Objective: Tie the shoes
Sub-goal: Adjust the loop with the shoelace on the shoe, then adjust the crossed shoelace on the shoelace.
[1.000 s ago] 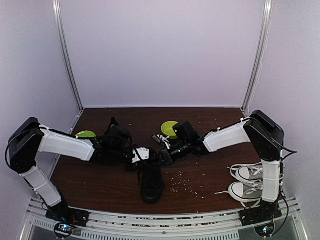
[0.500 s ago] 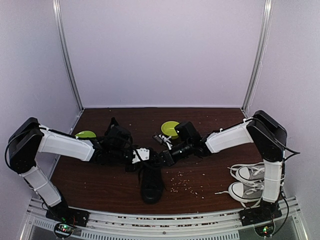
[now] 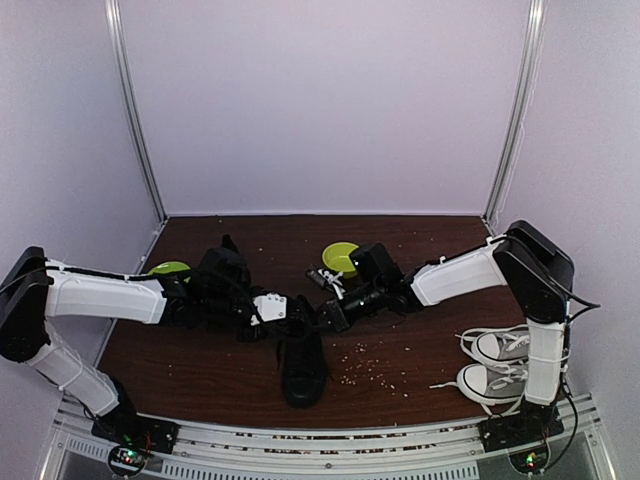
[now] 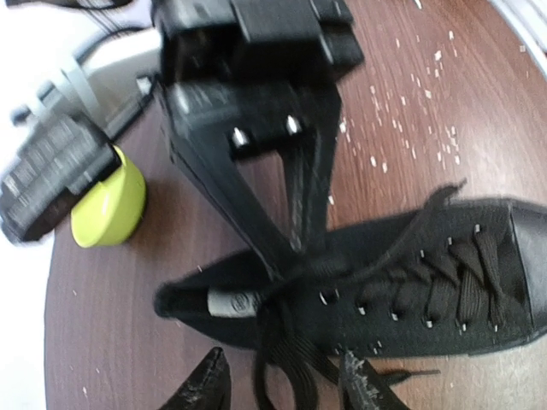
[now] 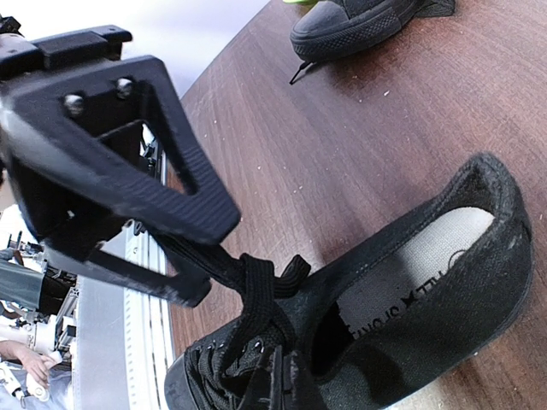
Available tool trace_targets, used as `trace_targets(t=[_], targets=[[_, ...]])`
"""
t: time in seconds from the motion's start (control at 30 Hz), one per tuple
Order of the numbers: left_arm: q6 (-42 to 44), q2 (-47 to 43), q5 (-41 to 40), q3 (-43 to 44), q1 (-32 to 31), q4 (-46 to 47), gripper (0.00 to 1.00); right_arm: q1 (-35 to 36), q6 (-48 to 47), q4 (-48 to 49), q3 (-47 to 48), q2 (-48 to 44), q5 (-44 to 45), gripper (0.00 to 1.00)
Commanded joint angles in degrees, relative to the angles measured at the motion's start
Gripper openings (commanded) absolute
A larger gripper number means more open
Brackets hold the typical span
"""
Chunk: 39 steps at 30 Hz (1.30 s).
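Black shoe [image 5: 410, 282], lace [image 5: 256, 286] end unseen inside right gripper [image 5: 214, 256]

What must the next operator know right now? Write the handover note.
Left gripper: open, with a finger on either side of the loose laces at the collar.
Right gripper: shut on the laces near the top eyelets.
Shoes: one black shoe lies mid-table between the arms. The second black shoe lies apart from it, with a lace end trailing.
Done: no finished bow is visible on either shoe.
Left: form and tighten a bow on the mid-table shoe, then tie the second.
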Motion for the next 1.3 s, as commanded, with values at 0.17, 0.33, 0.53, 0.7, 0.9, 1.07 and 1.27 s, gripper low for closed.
trace_targets(t=[0.17, 0.33, 0.53, 0.7, 0.9, 1.07, 1.27], targets=[[1.09, -0.45, -2.38, -0.45, -0.02, -2.01, 0.32, 0.05, -1.02, -1.65, 0.71, -1.33, -0.41, 0.0], [0.33, -1.11, -2.05, -0.9, -0.02, -1.29, 0.0, -0.01, -1.92, -3.46, 0.9, -1.7, 0.4, 0.0], [-0.33, -0.41, -2.62, -1.18, -0.04, -2.73, 0.0, -0.1, -3.44, -6.77, 0.93, -4.31, 3.68, 0.0], [-0.99, 0.51, -2.4, -0.63, -0.06, -2.91, 0.0, -0.09, -4.13, -8.66, 1.41, -4.33, 4.67, 0.01], [-1.69, 1.53, -1.67, -0.04, -0.03, -2.03, 0.0, -0.07, -3.42, -7.81, 2.18, -3.89, 4.69, 0.06], [-2.96, 3.26, 0.24, 1.82, -0.02, -2.14, 0.0, -0.04, -3.46, -8.26, 3.03, -2.53, 4.52, 0.07], [-2.74, 3.09, 0.6, 1.74, -0.07, -2.34, 0.0, -0.09, -3.87, -8.31, 2.69, -3.62, 4.79, 0.0]])
